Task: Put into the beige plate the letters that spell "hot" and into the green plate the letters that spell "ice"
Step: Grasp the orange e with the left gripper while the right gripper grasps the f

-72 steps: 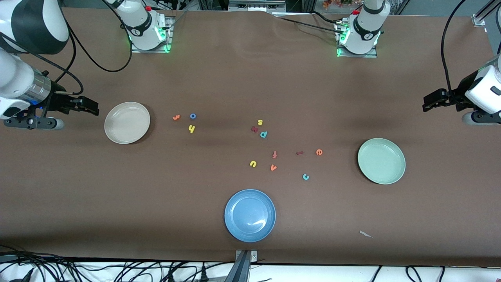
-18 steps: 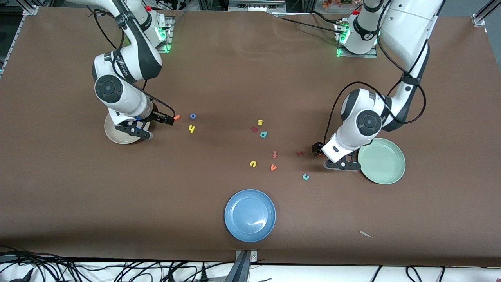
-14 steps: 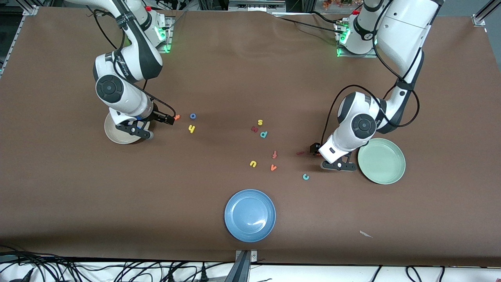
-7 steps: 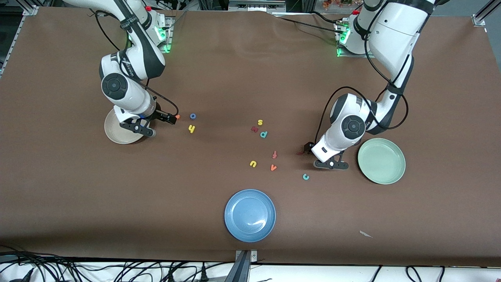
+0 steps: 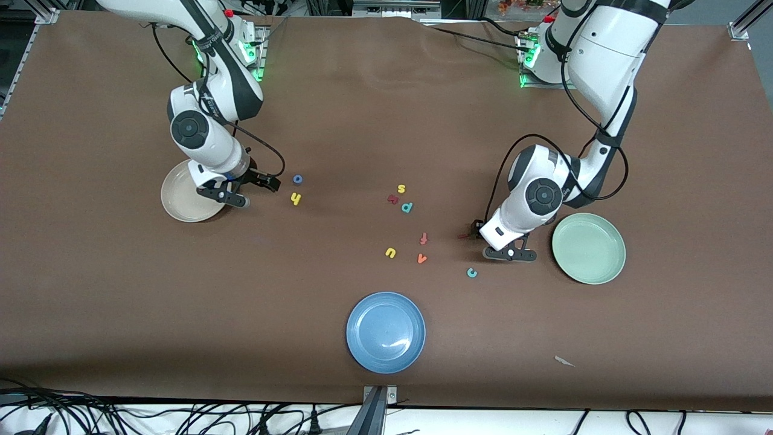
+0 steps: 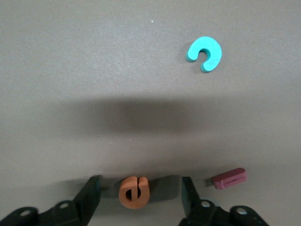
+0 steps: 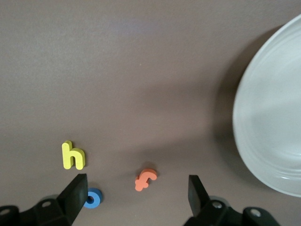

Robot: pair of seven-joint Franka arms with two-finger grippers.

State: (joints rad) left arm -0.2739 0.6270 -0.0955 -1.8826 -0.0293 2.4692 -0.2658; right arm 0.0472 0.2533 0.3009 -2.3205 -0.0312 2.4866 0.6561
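Observation:
My left gripper (image 6: 139, 190) (image 5: 477, 228) is down at the table beside the green plate (image 5: 589, 248). It is open, its fingers on either side of the orange e (image 6: 134, 191) without touching it. The dark red i (image 6: 229, 178) lies just outside one finger and the teal c (image 6: 204, 53) farther off. My right gripper (image 7: 138, 188) (image 5: 270, 181) is low beside the beige plate (image 5: 181, 205), open above the orange t (image 7: 146, 179). The blue o (image 7: 92, 197) lies below one finger, the yellow h (image 7: 73, 155) close by. The front view hides the e and t.
A blue plate (image 5: 385, 332) sits near the front edge. Loose letters lie mid-table: yellow s (image 5: 401, 188), teal p (image 5: 407, 207), reddish f (image 5: 424, 238), yellow u (image 5: 390, 252), orange v (image 5: 421, 258). A paper scrap (image 5: 564, 361) lies toward the left arm's end.
Both arms swung in from the table's ends and came down. Over the last second the right gripper slid over the t and the left one began closing on the e.

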